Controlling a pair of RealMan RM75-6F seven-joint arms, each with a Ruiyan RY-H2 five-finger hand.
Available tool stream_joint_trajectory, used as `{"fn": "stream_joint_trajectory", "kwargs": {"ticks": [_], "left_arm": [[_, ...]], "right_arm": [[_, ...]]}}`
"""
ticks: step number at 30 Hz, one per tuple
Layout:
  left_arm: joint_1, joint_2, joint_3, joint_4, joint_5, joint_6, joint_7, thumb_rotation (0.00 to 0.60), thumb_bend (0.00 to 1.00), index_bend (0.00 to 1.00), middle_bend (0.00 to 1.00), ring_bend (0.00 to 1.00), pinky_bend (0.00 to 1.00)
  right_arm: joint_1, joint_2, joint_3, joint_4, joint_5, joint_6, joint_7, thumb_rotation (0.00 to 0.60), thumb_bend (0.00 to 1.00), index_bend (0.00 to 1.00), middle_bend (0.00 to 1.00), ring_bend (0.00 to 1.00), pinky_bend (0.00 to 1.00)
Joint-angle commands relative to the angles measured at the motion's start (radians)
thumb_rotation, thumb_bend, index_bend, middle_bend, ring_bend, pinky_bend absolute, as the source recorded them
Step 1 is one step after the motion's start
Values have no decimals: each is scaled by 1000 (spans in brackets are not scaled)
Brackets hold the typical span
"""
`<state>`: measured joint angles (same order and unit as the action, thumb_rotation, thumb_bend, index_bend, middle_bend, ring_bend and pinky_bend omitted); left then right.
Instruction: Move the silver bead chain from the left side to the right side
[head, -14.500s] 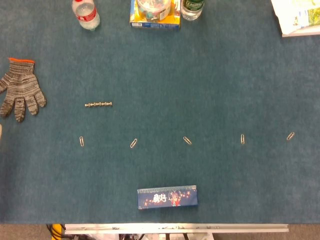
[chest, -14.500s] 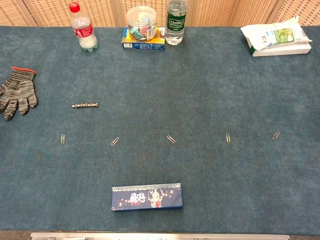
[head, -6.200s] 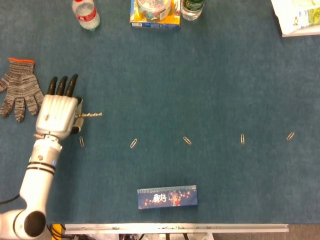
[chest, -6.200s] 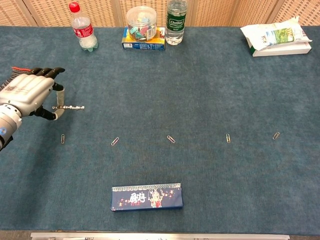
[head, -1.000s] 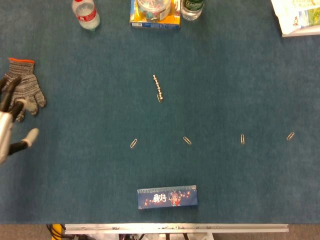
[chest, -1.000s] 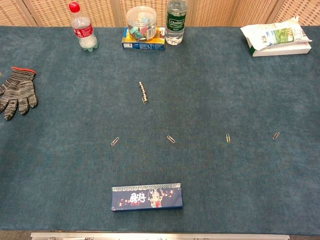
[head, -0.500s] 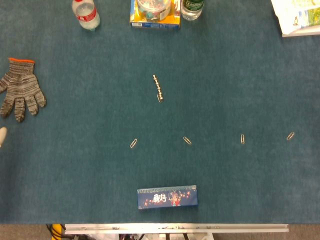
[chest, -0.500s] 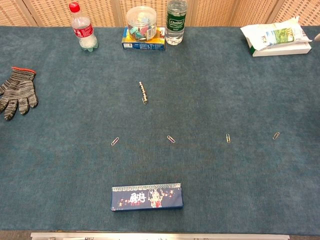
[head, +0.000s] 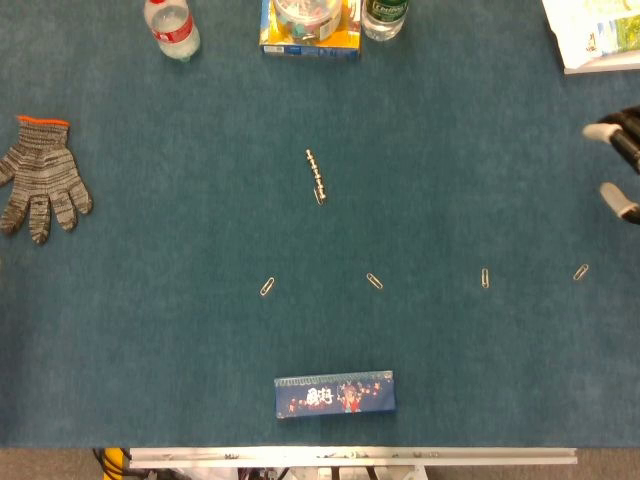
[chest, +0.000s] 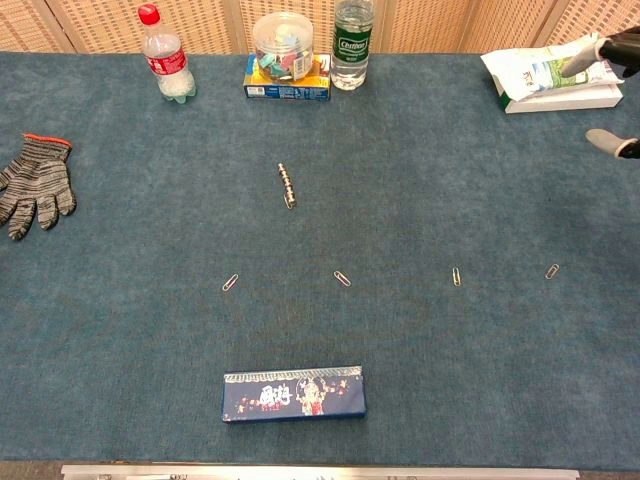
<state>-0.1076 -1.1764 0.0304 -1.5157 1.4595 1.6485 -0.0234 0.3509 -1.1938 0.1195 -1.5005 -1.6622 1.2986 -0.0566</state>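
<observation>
The silver bead chain (head: 317, 176) lies slanted on the blue cloth a little left of the table's middle, also seen in the chest view as the chain (chest: 287, 186). A paper clip touches its lower end. Only part of my right hand (head: 625, 140) shows, at the far right edge, with pale fingertips spread apart and nothing between them; in the chest view the right hand (chest: 612, 145) sits beside the white package. It is far to the right of the chain. My left hand is out of both views.
A grey knit glove (head: 40, 190) lies at the far left. Two bottles (head: 172, 27) and a jar on a box (head: 311, 30) line the back edge. A white package (chest: 550, 75) sits back right. Several paper clips (head: 374, 281) form a row; a blue box (head: 334, 393) lies in front.
My left hand has drawn back off the left edge and is gone. My right hand's fingers have come in at the right edge. The chain has stayed where it lies.
</observation>
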Motion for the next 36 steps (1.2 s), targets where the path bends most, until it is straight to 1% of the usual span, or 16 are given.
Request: {"fn": "stream_joint_trajectory", "kwargs": {"ticks": [1, 11, 16, 20, 21, 23, 25, 26, 28, 31, 33, 36], "left_arm": [[4, 2, -11, 5, -6, -8, -8, 600, 220, 421, 127, 0, 0], [16, 7, -51, 12, -43, -45, -20, 600, 220, 436, 131, 0, 0], [21, 11, -69, 13, -64, -63, -25, 600, 220, 437, 132, 0, 0], [27, 11, -85, 21, -71, -62, -44, 600, 220, 440, 131, 0, 0], [28, 11, -89, 24, -73, -63, -49, 600, 220, 441, 131, 0, 0], [31, 13, -96, 26, -77, -64, -56, 600, 220, 441, 131, 0, 0], [34, 15, -102, 29, -82, -67, -61, 600, 220, 441, 131, 0, 0], [35, 15, -104, 29, -84, -69, -63, 600, 220, 441, 130, 0, 0], [37, 16, -108, 31, -87, -72, -68, 600, 220, 441, 130, 0, 0], [42, 20, -115, 31, -90, -72, -74, 600, 220, 441, 130, 0, 0], [46, 23, -120, 30, -94, -71, -79, 600, 220, 441, 131, 0, 0], [51, 26, -126, 28, -95, -69, -85, 600, 220, 441, 131, 0, 0]], "right_arm": [[50, 8, 2, 18, -44, -32, -8, 600, 254, 300, 313, 230, 346], [253, -15, 3, 140, -179, -134, 59, 600, 254, 316, 299, 215, 345], [353, -44, 0, 188, -189, -223, 116, 600, 254, 326, 286, 202, 346], [417, -89, 4, 231, -180, -271, 140, 600, 256, 326, 280, 201, 346], [436, -106, 5, 247, -178, -284, 142, 600, 269, 326, 278, 199, 346], [464, -132, 5, 271, -176, -304, 137, 600, 323, 327, 268, 183, 346], [498, -159, 5, 296, -171, -337, 129, 600, 444, 326, 248, 159, 347], [513, -170, 5, 305, -168, -351, 126, 600, 489, 326, 241, 153, 347], [546, -193, 3, 324, -160, -387, 126, 600, 620, 326, 225, 141, 340], [589, -222, -1, 351, -151, -430, 122, 600, 761, 326, 217, 139, 327], [614, -243, -5, 369, -146, -452, 119, 600, 822, 327, 216, 139, 326], [645, -275, -11, 401, -136, -475, 118, 600, 876, 326, 216, 139, 325]]}}
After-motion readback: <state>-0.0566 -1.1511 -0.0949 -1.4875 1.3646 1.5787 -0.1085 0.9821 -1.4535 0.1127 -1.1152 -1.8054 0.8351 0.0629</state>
